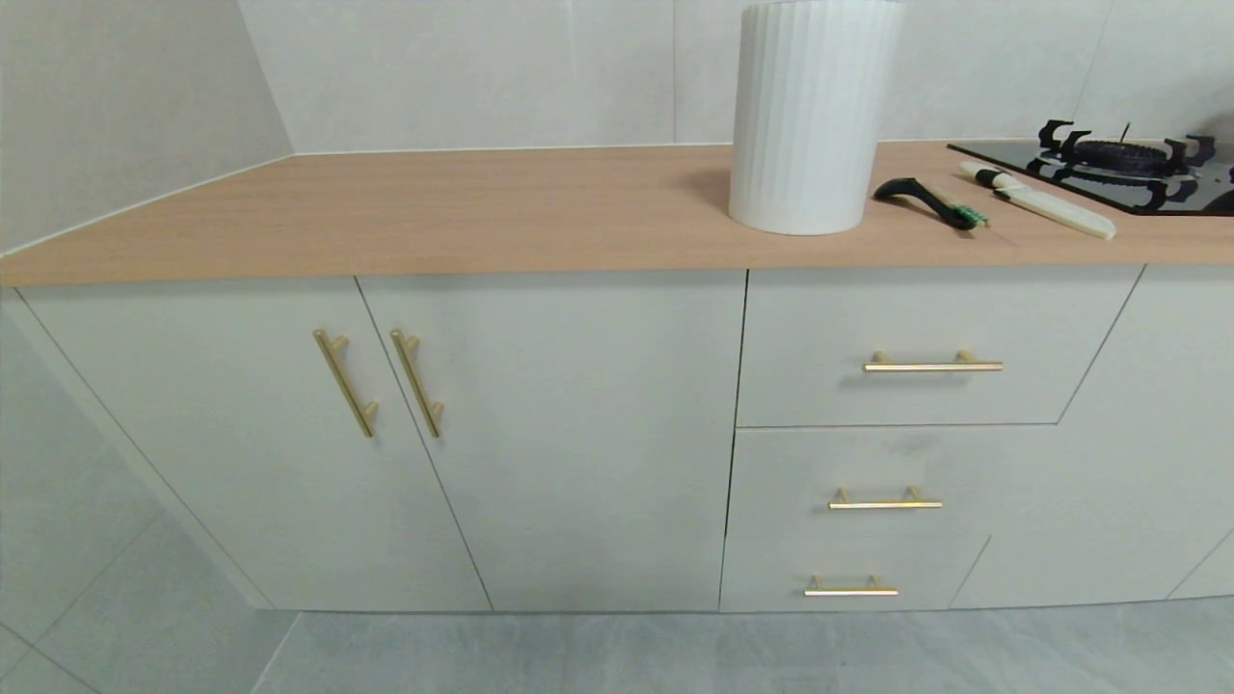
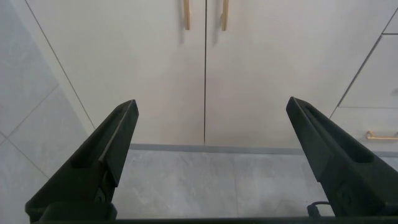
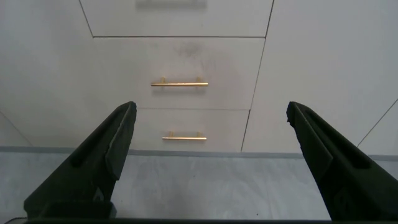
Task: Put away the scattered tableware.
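On the wooden counter (image 1: 463,207) stands a tall white ribbed container (image 1: 812,114). Beside it on the right lie a black-handled utensil with a green tip (image 1: 927,202) and a white knife with a black handle end (image 1: 1043,201). My left gripper (image 2: 210,112) is open, held low and facing the cabinet doors (image 2: 205,68) with their gold handles (image 2: 186,15). My right gripper (image 3: 209,112) is open too, facing the lower drawers (image 3: 180,71). Nothing sits between either pair of fingers.
A black gas hob (image 1: 1123,164) sits at the counter's far right. Below the counter are two cabinet doors with gold handles (image 1: 345,383) and a stack of three drawers (image 1: 930,364). Grey tiled floor (image 1: 617,655) lies in front, a wall to the left.
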Tool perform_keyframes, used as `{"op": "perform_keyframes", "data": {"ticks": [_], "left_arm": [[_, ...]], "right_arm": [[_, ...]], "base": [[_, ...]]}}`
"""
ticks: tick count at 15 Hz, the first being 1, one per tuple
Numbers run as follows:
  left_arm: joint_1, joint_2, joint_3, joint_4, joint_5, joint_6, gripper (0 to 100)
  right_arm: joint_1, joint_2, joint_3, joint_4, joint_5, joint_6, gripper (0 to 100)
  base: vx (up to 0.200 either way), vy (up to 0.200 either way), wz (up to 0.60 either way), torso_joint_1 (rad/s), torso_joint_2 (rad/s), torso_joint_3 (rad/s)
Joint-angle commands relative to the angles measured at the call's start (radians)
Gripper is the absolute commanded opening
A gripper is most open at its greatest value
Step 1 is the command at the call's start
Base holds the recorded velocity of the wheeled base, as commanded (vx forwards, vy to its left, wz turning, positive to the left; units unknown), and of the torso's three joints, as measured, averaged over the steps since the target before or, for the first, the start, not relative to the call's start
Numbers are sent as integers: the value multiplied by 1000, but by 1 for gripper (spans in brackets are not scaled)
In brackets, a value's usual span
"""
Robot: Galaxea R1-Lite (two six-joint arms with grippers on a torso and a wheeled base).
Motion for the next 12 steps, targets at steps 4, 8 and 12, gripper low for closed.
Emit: {"op": "perform_keyframes", "data": {"ticks": [4, 8, 12], "left_arm": [[0, 1, 0, 0, 0, 0, 100], [0, 1, 0, 0, 0, 0, 100], [0, 1, 0, 0, 0, 0, 100]], "right_arm": [[79, 473, -244, -5, 94, 44, 100], [87, 1023, -438, -33, 103, 39, 100], [99, 1433, -586, -183, 99, 39, 100]], "base": [[0, 0, 0, 0, 0, 0], [0, 0, 0, 0, 0, 0], [0, 0, 0, 0, 0, 0]]}}
